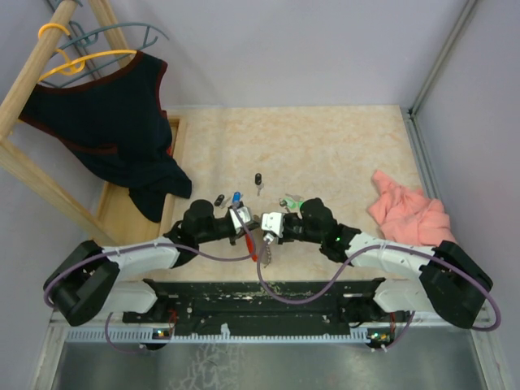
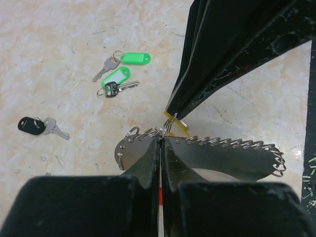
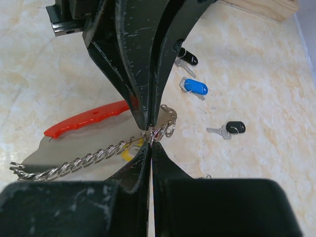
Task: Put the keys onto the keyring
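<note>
My left gripper (image 2: 161, 139) is shut on the keyring's grey plate (image 2: 232, 160), which has a row of small wire loops along its edge. The keyring's red band (image 3: 86, 118) shows in the right wrist view and in the top view (image 1: 254, 244). My right gripper (image 3: 149, 139) is shut on the ring of the yellow key (image 2: 180, 127), held against the loops tip to tip with the left gripper. Two green keys (image 2: 135, 59) and a black key (image 2: 30, 125) lie on the table. A blue key (image 3: 193, 87) and two black keys (image 3: 236, 127) lie beyond.
A dark garment (image 1: 114, 122) hangs on a wooden rack at the back left. A pink cloth (image 1: 409, 213) lies at the right, near the wall. The loose keys (image 1: 236, 197) lie just beyond the grippers.
</note>
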{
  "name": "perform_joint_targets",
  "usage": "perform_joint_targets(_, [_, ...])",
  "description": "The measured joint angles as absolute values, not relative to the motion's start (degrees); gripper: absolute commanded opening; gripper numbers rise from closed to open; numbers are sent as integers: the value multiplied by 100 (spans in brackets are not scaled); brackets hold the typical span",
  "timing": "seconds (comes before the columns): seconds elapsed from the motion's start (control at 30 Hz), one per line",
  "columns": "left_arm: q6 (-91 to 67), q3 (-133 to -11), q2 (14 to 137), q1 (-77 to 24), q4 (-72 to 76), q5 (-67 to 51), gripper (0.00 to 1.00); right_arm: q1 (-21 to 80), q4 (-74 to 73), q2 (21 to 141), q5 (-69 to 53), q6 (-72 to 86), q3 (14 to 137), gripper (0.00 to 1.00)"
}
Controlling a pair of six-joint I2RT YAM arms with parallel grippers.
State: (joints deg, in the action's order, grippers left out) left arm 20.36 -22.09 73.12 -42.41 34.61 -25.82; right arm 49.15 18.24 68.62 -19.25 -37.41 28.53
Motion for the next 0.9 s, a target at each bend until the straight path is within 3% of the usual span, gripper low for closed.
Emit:
perform_joint_targets(0.37, [1365, -2213, 7262, -4250, 3494, -2477, 1, 4943, 1756, 6862, -1883, -3905, 2853, 0])
perform_joint_targets(0.9, [342, -1575, 7008, -4209, 4783, -2261, 1, 4974, 1806, 6901, -1898, -3898, 2849, 0])
